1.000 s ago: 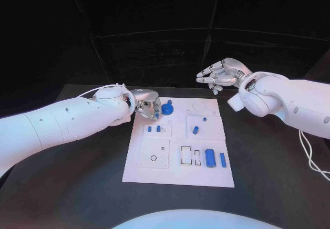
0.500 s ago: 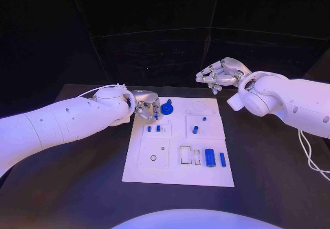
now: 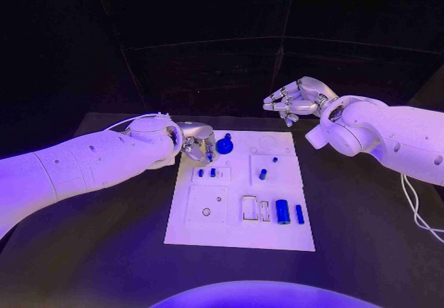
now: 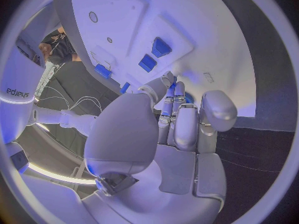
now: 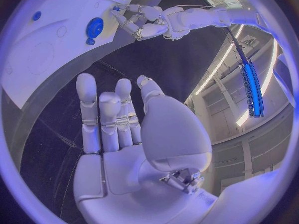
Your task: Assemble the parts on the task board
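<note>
Violet-blue light washes the scene; the room behind stays nearly black while the task board (image 3: 242, 192) and the white arms glow brightest, with soft sheen along the left arm. Both wrist views bend straight edges into curves toward the circle's rim, where detail smears. In the right wrist view, bright strip lights glare at one side; shadows on the table (image 3: 92, 256) are faint.
</note>
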Robot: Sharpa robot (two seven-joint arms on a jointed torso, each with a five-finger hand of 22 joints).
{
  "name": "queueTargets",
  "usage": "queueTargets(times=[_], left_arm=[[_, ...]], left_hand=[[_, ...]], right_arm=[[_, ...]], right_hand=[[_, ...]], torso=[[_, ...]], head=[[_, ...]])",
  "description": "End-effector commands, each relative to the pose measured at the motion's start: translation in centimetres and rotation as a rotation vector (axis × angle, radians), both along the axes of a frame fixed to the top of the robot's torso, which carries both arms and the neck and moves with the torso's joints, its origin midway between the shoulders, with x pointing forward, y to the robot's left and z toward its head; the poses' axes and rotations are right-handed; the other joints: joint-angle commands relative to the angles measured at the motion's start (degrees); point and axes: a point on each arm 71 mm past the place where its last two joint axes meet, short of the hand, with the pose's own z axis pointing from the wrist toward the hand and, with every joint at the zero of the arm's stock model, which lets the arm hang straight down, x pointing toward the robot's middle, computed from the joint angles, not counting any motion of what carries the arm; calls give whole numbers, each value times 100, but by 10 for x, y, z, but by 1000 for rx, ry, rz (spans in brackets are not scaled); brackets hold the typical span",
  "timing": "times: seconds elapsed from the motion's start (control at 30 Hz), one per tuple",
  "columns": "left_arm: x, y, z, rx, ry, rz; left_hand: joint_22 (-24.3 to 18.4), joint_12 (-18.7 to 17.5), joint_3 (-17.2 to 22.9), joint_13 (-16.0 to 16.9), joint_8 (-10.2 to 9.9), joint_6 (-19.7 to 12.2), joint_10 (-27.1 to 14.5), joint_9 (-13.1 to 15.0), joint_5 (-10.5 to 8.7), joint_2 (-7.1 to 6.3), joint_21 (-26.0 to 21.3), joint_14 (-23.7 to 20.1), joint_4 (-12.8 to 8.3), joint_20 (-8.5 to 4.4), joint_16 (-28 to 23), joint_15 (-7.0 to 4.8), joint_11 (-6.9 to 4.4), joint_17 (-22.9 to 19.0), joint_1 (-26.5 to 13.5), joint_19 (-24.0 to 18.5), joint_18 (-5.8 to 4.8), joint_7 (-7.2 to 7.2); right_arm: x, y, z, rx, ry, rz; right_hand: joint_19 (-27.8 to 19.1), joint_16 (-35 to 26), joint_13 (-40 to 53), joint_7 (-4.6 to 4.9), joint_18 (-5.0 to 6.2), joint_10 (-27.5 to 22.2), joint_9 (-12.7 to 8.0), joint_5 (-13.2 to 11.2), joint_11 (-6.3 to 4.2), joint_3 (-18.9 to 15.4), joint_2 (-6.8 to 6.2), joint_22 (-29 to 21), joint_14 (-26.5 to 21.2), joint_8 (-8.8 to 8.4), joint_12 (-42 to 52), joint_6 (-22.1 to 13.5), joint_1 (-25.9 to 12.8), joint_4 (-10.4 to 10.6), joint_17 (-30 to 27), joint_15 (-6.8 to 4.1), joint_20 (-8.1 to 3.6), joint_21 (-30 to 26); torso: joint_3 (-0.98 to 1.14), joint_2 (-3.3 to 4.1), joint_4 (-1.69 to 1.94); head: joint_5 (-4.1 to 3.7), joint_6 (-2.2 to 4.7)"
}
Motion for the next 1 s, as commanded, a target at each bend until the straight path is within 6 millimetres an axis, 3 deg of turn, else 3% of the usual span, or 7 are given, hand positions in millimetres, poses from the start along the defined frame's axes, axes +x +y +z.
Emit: queueTargets(times=[0.03,0.43,0.87,1.0], left_arm=[[0,0,-2,16,12,2],[0,-1,-3,11,3,4],[0,2,-3,15,4,10],[0,5,-3,18,3,21]], left_hand=[[14,-47,36,-1,-35,24,23,-2,-9,-5,31,126,-16,-23,19,-44,8,-5,-74,0,-92,-7],[54,-255,18,-20,-287,-290,-162,-31,-9,-161,49,116,-36,19,9,18,89,-59,-248,-3,-104,64],[66,-324,2,-19,-351,-344,-219,-23,-9,-205,52,108,-45,38,-4,37,112,-99,-293,-5,-105,82],[66,-370,2,-21,-417,-433,-263,-29,-9,-229,47,103,-62,50,-13,51,134,-125,-299,-8,-104,109]], right_arm=[[0,1,2,3,-7,9],[0,1,2,3,-7,9],[0,0,2,1,-6,6],[0,-1,2,-9,-12,0]], right_hand=[[-24,-23,6,-3,95,17,4,30,9,11,19,-1,16,29,-5,-45,-17,30,-3,-2,-10,-8],[-24,-23,6,-3,95,17,4,30,9,11,19,-1,16,29,-5,-45,-17,30,-3,-2,-10,-8],[-39,-49,-13,-3,100,8,4,31,10,9,19,-28,9,31,-36,-47,-12,34,-27,-2,-10,-27],[-362,-721,-423,17,199,-279,0,27,31,10,2,-611,-266,29,-625,-86,24,45,-652,23,5,-454]], torso=[[1,0,-1],[0,-3,4],[-1,-3,1],[-1,-3,2]], head=[[-1,1],[-7,-11],[-8,-14],[-7,-12]])
